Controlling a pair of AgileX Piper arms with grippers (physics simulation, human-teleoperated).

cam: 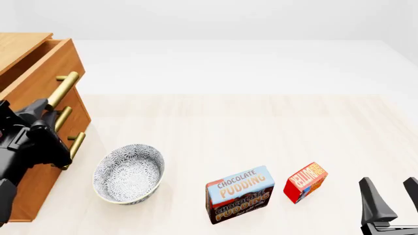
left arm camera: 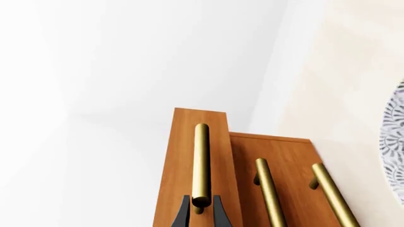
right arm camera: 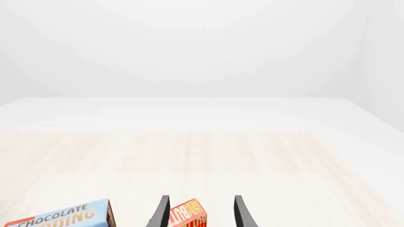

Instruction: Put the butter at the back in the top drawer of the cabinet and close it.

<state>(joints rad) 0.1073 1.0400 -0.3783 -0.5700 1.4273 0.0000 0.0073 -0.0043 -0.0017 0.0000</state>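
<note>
The cabinet [cam: 36, 188] stands at the table's left edge. Its top drawer [cam: 44, 73] is pulled a little forward of the two lower ones. My left gripper [cam: 51, 108] is shut on the near end of that drawer's brass handle [cam: 64, 88]. In the left wrist view the fingers [left arm camera: 183, 213] hug the handle [left arm camera: 200, 161] on both sides. The butter [cam: 305, 182] stands on the table at the front right, left of my right gripper [cam: 392, 193], which is open and empty. In the right wrist view the butter [right arm camera: 189, 217] shows beyond the gap between the spread fingers [right arm camera: 161, 213].
A patterned bowl [cam: 128, 172] sits just right of the cabinet. The chocolate pudding box [cam: 240, 194] stands left of the butter, close to it. The two lower drawers [left arm camera: 290, 161] are shut, and their handles stick out beside my left gripper.
</note>
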